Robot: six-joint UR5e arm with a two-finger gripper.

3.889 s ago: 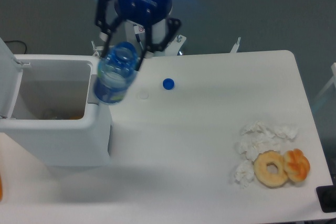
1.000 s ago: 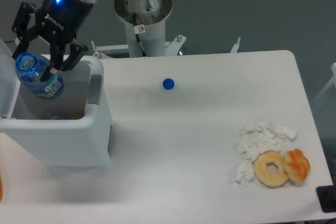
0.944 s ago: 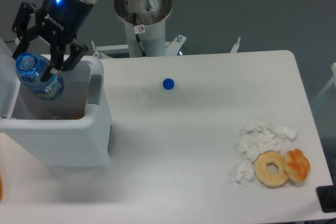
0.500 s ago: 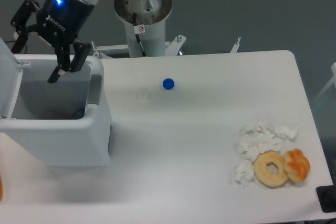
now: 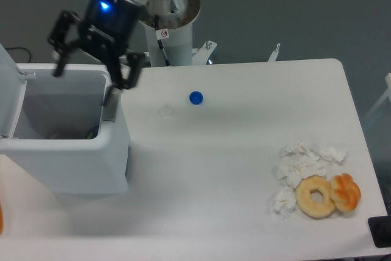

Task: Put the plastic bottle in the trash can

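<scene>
My gripper hangs spread wide, holding nothing, above the large white rectangular plastic trash can; the bottle below my fingers is hidden from view.

White counter, trash can standing at left end, small blue cap near back edge, faint clear disc just left of cap, crumpled tissues at right, doughnut and orange pastry touching beside tissues

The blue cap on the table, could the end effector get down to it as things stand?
Probably yes. The blue cap lies alone on bare table, nothing over it, and the open, empty end effector hangs nearby above the trash can.
</scene>
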